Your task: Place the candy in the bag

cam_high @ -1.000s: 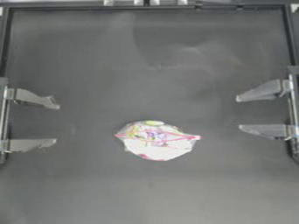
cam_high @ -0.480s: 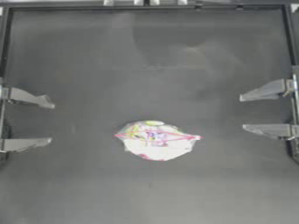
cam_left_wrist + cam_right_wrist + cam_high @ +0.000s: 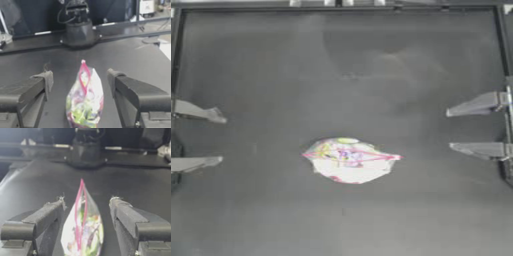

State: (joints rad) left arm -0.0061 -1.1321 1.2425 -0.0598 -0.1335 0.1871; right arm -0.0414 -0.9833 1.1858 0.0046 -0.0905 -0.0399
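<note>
Both grippers parted at edges, bag (image 3: pixel 350 160) mid-table

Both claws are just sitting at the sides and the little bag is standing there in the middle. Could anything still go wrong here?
Perhaps. The bag stands upright on the table, with no loose candy visible beside it; whether its pink strip is sealed cannot be told, so sweets could spill if it is lifted. The left gripper and right gripper are both open, apart from the bag, at opposite sides. The thin, slippery-looking plastic might slide or crumple if either grabs it.
</note>
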